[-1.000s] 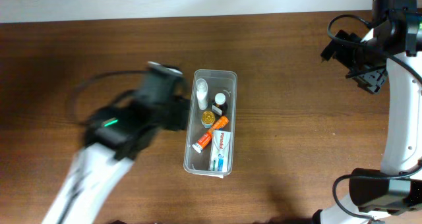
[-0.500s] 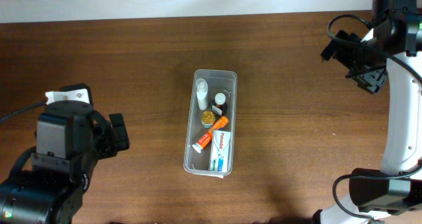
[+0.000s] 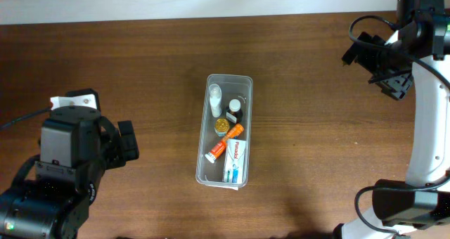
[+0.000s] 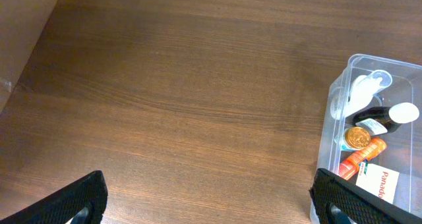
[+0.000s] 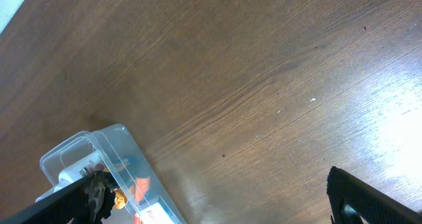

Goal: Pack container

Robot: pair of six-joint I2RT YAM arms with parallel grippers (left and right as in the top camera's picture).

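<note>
The container (image 3: 246,130), a long clear plastic bin, stands mid-table and holds a white bottle (image 3: 214,93), a dark bottle (image 3: 234,107), a gold-capped jar (image 3: 221,126), an orange tube (image 3: 226,144) and a white box (image 3: 235,160). It also shows in the left wrist view (image 4: 337,95) and the right wrist view (image 5: 59,155). My left gripper (image 4: 208,197) is open and empty, raised over bare table left of the container. My right gripper (image 5: 217,197) is open and empty, raised at the far right of the table.
The brown wooden table (image 3: 316,147) runs under both arms. My left arm's body (image 3: 67,169) fills the lower left of the overhead view. My right arm (image 3: 422,91) rises along the right edge. A pale wall edge runs along the back.
My left arm has swung back from beside the container to the lower left and now holds still. The right arm and the container's contents have not moved.
</note>
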